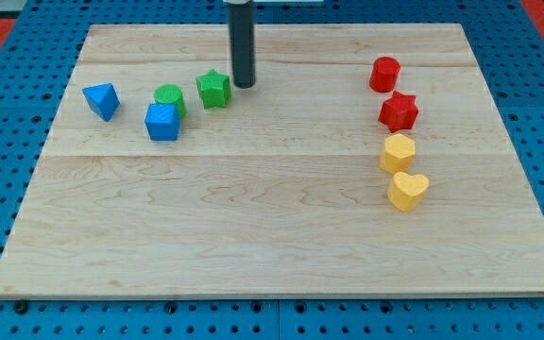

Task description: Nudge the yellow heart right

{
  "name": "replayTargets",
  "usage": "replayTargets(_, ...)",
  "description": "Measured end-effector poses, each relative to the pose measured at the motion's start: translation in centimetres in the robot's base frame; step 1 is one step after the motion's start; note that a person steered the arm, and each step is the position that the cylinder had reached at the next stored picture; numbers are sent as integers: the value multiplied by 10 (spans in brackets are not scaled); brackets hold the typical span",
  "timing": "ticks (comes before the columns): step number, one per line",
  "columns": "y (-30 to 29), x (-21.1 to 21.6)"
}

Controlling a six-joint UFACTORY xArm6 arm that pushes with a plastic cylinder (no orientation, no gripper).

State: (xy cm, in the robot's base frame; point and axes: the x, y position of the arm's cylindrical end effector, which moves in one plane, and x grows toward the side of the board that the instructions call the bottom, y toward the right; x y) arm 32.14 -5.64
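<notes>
The yellow heart lies on the wooden board at the view's right, just below a yellow hexagon block. My tip stands near the view's top centre, just right of the green star, far to the left of and above the yellow heart. The rod rises straight up out of the view.
A red star and a red cylinder sit above the yellow hexagon. At the view's left are a green cylinder, a blue cube touching it, and a blue wedge-like block. Blue perforated table surrounds the board.
</notes>
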Motion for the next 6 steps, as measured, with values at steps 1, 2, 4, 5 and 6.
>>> replayTargets(1,-53,42)
replayTargets(2,-54,48)
replayTargets(4,96,139)
replayTargets(5,165,210)
replayTargets(6,268,211)
